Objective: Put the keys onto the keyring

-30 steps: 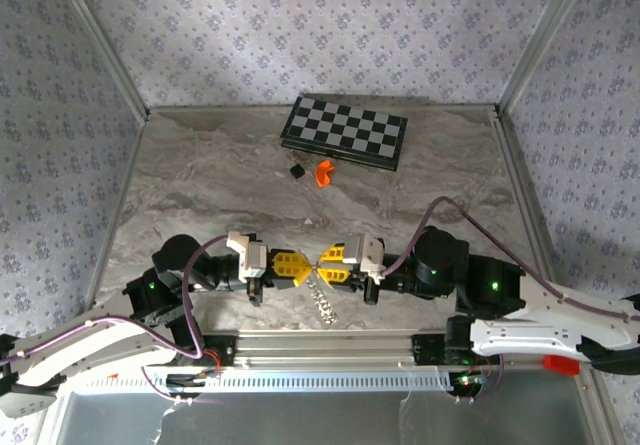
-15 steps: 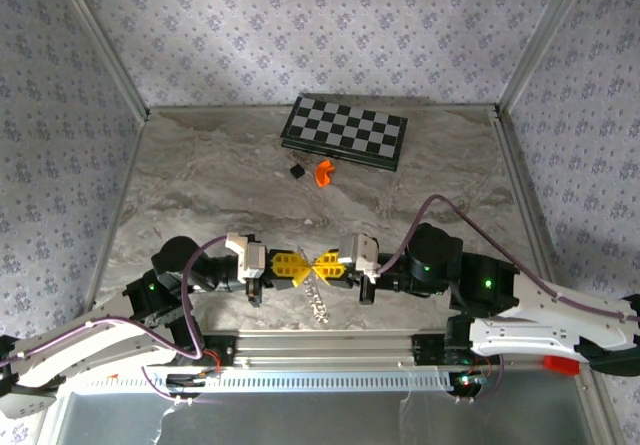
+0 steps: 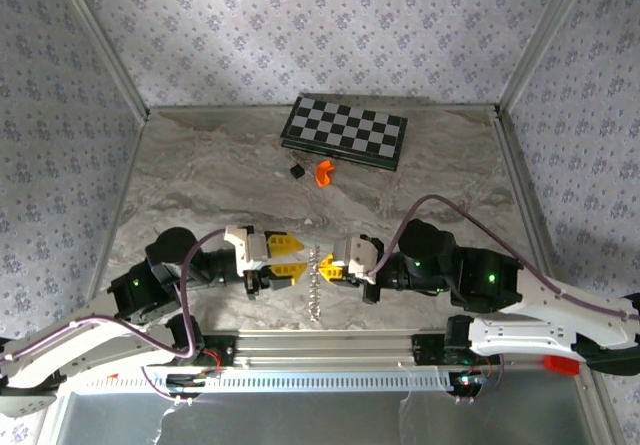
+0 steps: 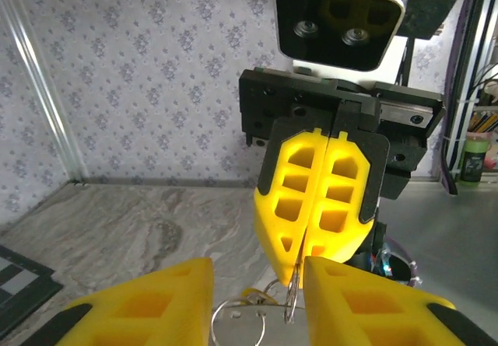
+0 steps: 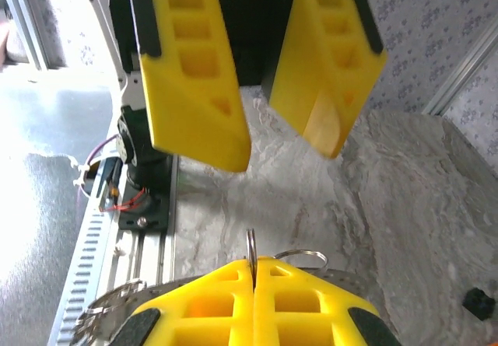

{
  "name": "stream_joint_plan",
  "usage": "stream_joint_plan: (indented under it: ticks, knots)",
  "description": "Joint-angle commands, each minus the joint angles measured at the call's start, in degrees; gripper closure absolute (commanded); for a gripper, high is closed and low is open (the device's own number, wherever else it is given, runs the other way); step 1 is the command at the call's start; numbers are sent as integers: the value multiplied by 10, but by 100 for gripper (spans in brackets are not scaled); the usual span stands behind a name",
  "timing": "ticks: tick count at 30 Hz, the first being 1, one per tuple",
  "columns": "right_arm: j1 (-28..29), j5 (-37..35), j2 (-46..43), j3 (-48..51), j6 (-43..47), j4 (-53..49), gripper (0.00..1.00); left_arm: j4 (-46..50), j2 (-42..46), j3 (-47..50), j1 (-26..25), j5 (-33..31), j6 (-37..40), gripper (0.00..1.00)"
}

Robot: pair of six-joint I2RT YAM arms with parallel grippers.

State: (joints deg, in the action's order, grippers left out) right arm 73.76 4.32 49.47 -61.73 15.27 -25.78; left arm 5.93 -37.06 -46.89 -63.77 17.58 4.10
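- Two yellow fingers of the left gripper (image 3: 303, 258) stand apart, low in the middle of the top view. In the right wrist view they hang from the upper edge with a plain gap between them.
- Tip to tip with it, the right gripper (image 3: 322, 264) has its fingers pressed together on a thin silvery ring of the keyring (image 3: 314, 295).
- From the left wrist, that ring is seen edge-on below the closed yellow tips, in the gap between the left gripper's own fingers. A second round ring lies at the bottom edge.
- Below the two grippers in the top view, the rest of the keyring trails as a short line of small links toward the lower edge of the table (image 3: 200, 185).
- Well apart, toward the upper middle of the frame, sit a small black cube (image 3: 296, 170) and, just to its right, an orange curved piece (image 3: 323, 173).
- Just above those two, the chessboard (image 3: 345, 132) lies flat and folded shut, its inside hidden.
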Motion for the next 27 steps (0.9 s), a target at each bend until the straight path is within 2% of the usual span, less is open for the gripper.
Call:
stream_joint_plan:
  ticks: [1, 6, 12, 18, 27]
  knots:
    - [-5, -13, 11, -57, 30, -55, 100, 77, -25, -51, -1, -23, 37, 65]
    - [-10, -53, 55, -110, 37, -117, 100, 106, -64, -82, -1, -21, 47, 66]
    - [-18, -50, 85, -139, 40, -147, 100, 119, -82, -93, -1, -24, 54, 70]
    - [-26, -32, 95, -141, 33, -143, 100, 145, -93, -103, -1, -40, 66, 82]
    - [-33, -16, 93, -141, 31, -146, 100, 152, -90, -96, -1, -47, 83, 77]
